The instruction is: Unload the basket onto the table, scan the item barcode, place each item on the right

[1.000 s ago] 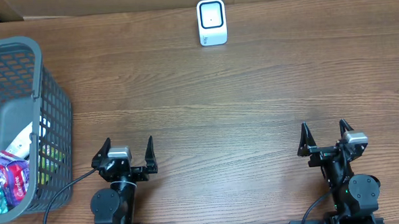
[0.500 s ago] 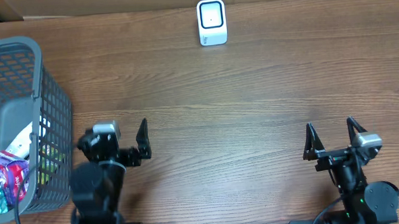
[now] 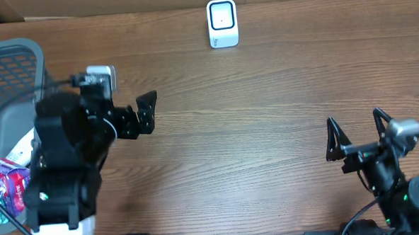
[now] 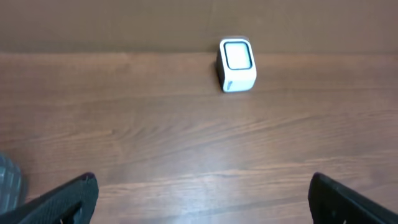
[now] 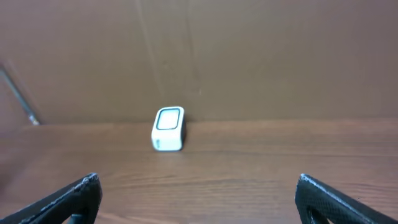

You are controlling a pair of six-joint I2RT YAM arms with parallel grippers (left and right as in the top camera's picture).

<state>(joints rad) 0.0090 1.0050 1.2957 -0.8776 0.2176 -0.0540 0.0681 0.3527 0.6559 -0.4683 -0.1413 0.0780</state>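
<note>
Above the table point(image 3: 267, 129), left fingers point(image 3: 148, 100) and right fingers point(image 3: 333, 142) are held spread, empty; an item point(image 3: 5, 182) must be fetched from the basket point(image 3: 15, 46).

Open tabletop point(image 3: 265, 94) to scanner point(image 3: 222, 23); basket point(image 3: 8, 47) likely crowds left.

Overhead cam straight down on table point(image 3: 266, 115); wrist cams low, facing far edge; all 3 share scanner point(image 3: 222, 23).

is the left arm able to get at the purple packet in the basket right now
Probably yes: the left gripper is open and empty, the basket has no lid, and the purple packet lies uncovered.
</note>
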